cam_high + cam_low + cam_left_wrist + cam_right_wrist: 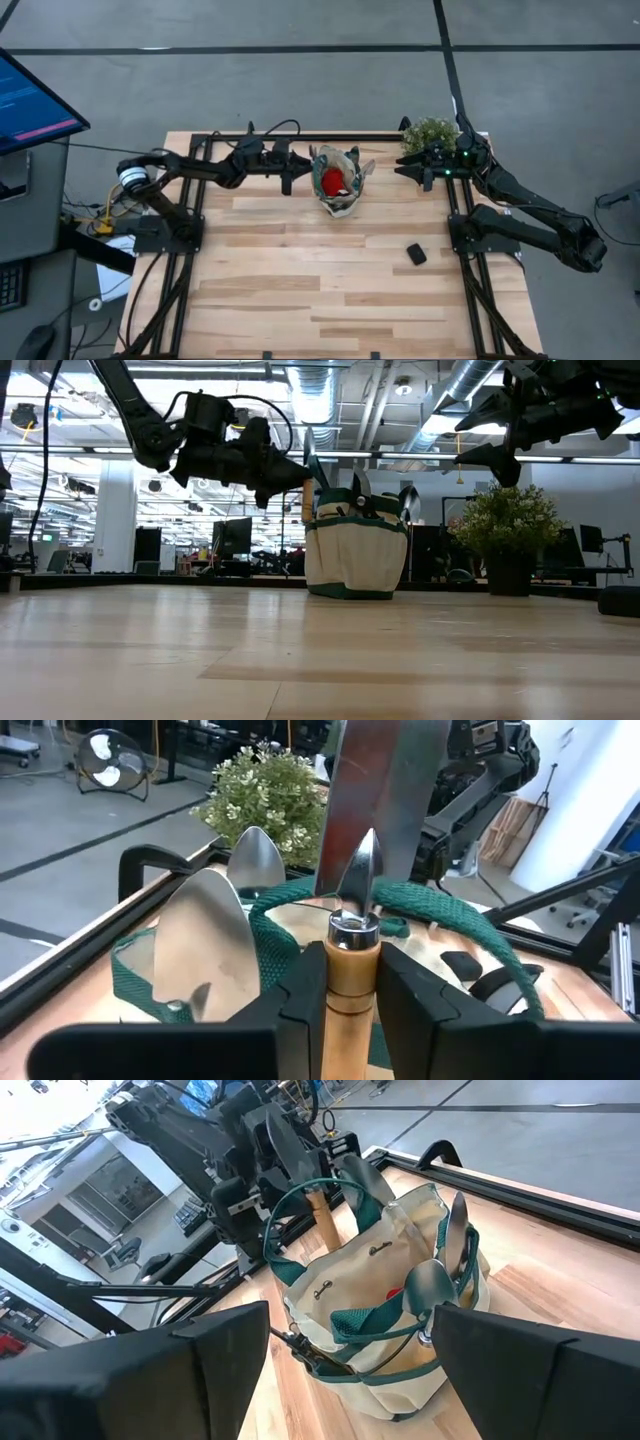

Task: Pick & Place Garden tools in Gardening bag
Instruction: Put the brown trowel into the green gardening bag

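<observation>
Here, left claw (350,1010) clamped on trowel (352,935) at unlabelled gardening bag (339,180), right claw (340,1370) apart.

Inside the gardening bag (340,185) the red glove (332,181) shows only as a patch in the high view; its shape cannot be made out. The handles of the tools standing in the bag are hidden by its canvas wall (355,555). In the left wrist view, the blade of the held trowel (352,935) runs off the frame edge, and the frame's bottom edge cuts off the handle's lower end.
</observation>
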Robot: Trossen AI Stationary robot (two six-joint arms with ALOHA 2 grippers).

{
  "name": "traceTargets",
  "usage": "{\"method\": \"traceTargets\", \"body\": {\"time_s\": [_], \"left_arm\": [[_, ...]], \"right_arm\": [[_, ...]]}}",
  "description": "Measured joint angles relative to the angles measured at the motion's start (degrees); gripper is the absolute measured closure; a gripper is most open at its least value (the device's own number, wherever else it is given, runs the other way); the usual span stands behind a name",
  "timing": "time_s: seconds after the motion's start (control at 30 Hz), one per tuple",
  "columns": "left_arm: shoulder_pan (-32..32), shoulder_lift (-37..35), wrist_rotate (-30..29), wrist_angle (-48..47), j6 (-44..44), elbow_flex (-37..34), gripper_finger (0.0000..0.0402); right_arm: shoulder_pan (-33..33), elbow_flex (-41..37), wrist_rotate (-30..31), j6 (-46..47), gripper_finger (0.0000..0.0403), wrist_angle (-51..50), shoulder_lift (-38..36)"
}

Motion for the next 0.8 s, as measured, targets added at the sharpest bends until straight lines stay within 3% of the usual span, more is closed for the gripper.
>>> {"method": "traceTargets", "body": {"time_s": [0.27,0.8], "left_arm": [[-0.09,4.54,1.23,5.27,-2.56,-0.07,0.0334],[-1.22,7.6,1.32,6.28,-1.54,-0.07,0.0334]], "right_arm": [[0.0,0.0,0.0,0.02,0.0138,0.0,0.0],[-0.02,0.0,0.0,0.0,0.0138,-0.01,0.0]]}}
